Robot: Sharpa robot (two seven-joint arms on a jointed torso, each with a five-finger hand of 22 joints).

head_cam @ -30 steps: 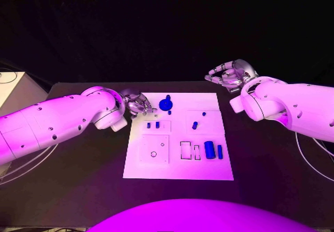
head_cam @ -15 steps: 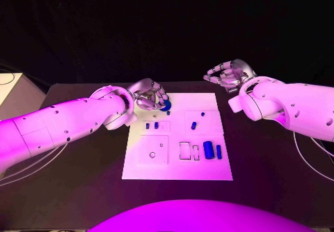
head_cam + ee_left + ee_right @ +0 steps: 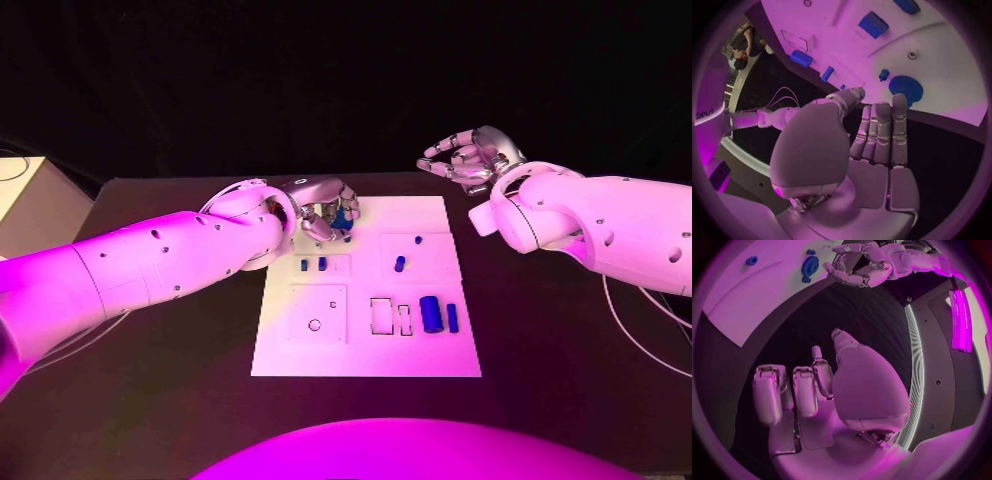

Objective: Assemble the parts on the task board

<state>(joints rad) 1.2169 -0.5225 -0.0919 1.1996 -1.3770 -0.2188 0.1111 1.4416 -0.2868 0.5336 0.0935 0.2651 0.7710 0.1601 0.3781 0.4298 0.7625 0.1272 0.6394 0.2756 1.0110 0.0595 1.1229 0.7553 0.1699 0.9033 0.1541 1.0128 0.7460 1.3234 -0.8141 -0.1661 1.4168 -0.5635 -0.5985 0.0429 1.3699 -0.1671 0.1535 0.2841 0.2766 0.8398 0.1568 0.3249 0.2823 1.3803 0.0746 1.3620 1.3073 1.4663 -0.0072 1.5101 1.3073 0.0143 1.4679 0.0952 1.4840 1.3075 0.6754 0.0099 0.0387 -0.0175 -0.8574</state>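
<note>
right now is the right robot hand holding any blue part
No, the right robot hand hovers over the black table with nothing in its curled fingers.

In the head view the left hand [image 3: 323, 207] covered most of the blue gear [image 3: 343, 213] at the task board [image 3: 433, 355]'s far edge; whether its fingers [image 3: 343, 199] touched the gear could not be told; the board's smallest parts were too small to identify.

One task board [image 3: 369, 350], two hands [image 3: 326, 210] [image 3: 469, 157]
</note>
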